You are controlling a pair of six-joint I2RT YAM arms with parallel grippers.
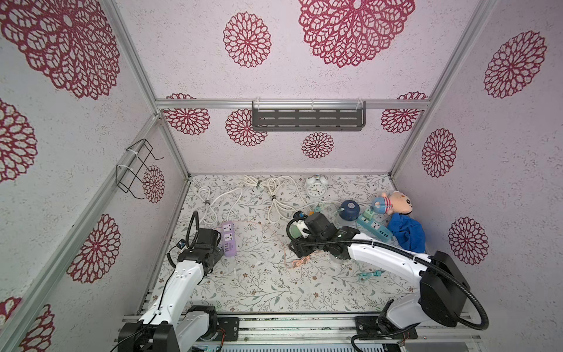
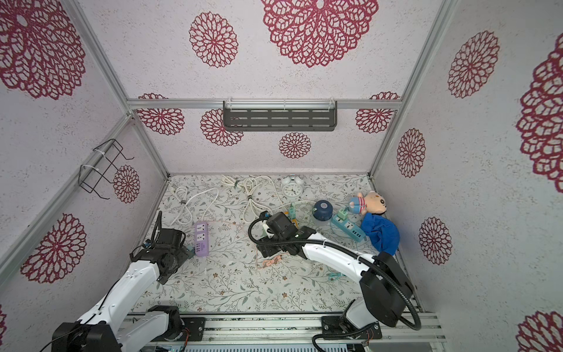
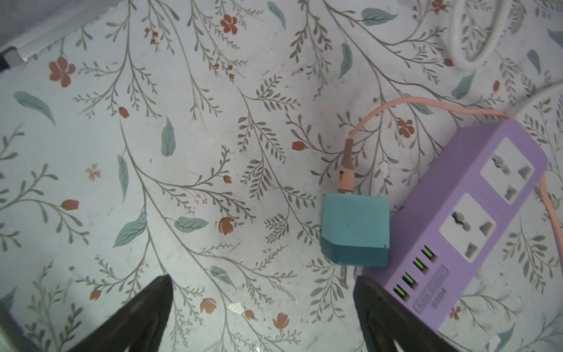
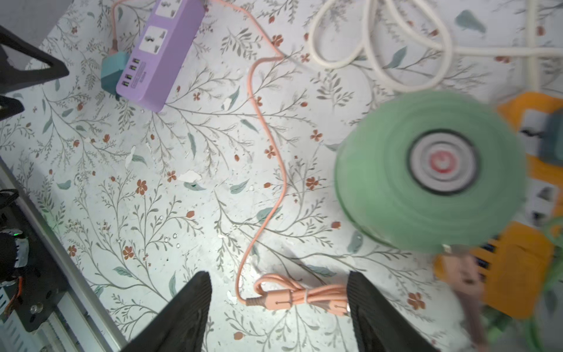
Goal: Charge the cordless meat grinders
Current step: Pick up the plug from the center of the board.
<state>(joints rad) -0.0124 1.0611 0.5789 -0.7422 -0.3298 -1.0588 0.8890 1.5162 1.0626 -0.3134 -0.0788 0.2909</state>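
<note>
A mint green grinder [image 4: 426,170] stands mid-table, half hidden under my right wrist in both top views [image 1: 293,232]. The navy blue grinder [image 1: 348,209] stands further right. My right gripper [image 4: 278,304] hangs part open above the table, with a tied bundle of pink cable [image 4: 304,297] lying on the table below. That cable runs to a teal charger block [image 3: 355,231] lying loose beside the purple power strip [image 3: 475,213]. My left gripper [image 3: 262,307] is open and empty just short of the block.
An orange power strip [image 4: 518,268] lies beside the mint grinder. A teal power strip [image 1: 374,228], a blue cloth [image 1: 408,233] and a plush toy [image 1: 393,202] sit at the right. A white alarm clock [image 1: 316,187] and coiled white cords [image 1: 274,198] lie at the back.
</note>
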